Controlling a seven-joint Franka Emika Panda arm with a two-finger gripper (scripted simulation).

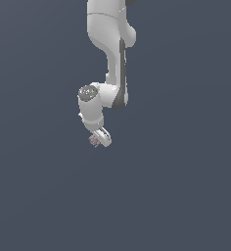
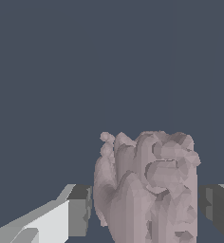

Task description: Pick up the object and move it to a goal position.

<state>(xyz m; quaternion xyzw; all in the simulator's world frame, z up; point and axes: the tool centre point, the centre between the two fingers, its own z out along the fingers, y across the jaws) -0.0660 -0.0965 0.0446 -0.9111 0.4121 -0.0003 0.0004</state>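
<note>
arm: white arm (image 1: 110, 54) comes down from the top of the exterior view, wrist bent, claw (image 1: 99, 139) at its lowest point.
object: small pinkish-grey lumpy thing (image 1: 94, 141), sits right at the claw tip, on the exterior view's left of it. In the wrist view it fills the space between the two fingers (image 2: 144, 190), knobbly top, uneven faces.
claw state: partly open. Grey pad on one side (image 2: 79, 211) is just beside the object; a thin dark gap shows there. Other pad (image 2: 217, 206) also stands slightly off it. So fingers bracket the object, but I see no firm contact on either side. Not calling it gripped.
surface: plain dark blue-grey worktop (image 1: 186, 186) all round, no shadows or edges, so can't tell if the object rests on it or is off it.
goal: no marker visible in either view. Position unknown from here.
stage (my read): at the grasp, closing not finished, carry not begun.
risk 1: lumpy faces mean pads land on bumps, not flats. Object could twist or pop out as the fingers close.
risk 2: object may not be centred between the pads. First pad to touch would shove it sideways.
risk 3: lifting before both pads bite leaves it behind.
risk 4: contact on few points, so a fast move could shake it loose.
</note>
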